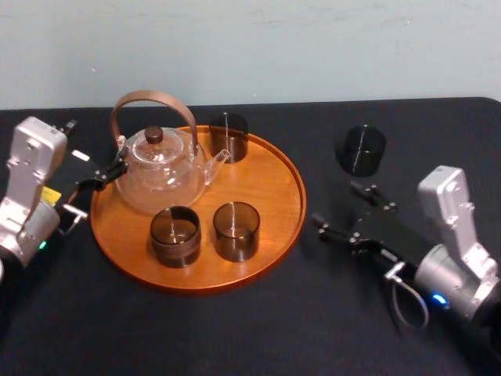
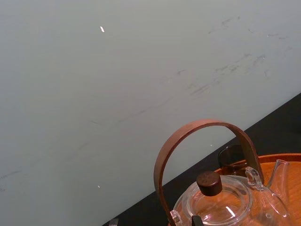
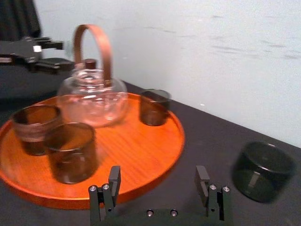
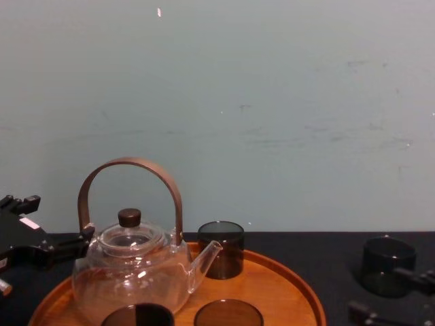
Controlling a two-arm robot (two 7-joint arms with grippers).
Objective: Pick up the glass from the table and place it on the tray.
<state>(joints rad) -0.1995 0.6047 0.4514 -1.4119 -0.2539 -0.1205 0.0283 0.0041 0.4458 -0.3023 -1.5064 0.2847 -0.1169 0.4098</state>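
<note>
**A:** Where is the glass that has to be moved?

**B:** The dark smoked glass (image 1: 361, 149) stands upright on the black table (image 1: 235, 337). It is off the wooden tray (image 1: 274, 188), out on the robot's right of it.

**A:** How does it sit against the right gripper?

**B:** The right gripper (image 1: 343, 207) is low over the table, between the tray and that glass. Its fingers (image 3: 113, 183) are released and spread wide. The glass is outside the gap, beyond the finger farther from the tray, near it but apart. The other finger lies just beside the tray's rim.

**A:** What lies ahead of the gap itself?

**B:** From the right wrist, the tray's near rim and a strip of bare table.

**A:** And the left gripper?

**B:** The left gripper (image 1: 92, 150) is at the tray's left edge, beside the glass teapot (image 1: 160, 168). Its fingers are also parted, gripping no object. The finger nearer the teapot reaches up to the foot of the bentwood handle (image 1: 149, 99). I cannot tell whether it touches.

**A:** What is on the tray?

**B:** The teapot sits on the left half, with a dark knob on its lid. Its spout points at the back glass (image 1: 228, 137), which stands by the far rim. The front-left glass (image 1: 175, 235) and the front-right glass (image 1: 236, 230) stand side by side on the robot's side of the teapot. They are close together but not touching. All three glasses are upright.
</note>
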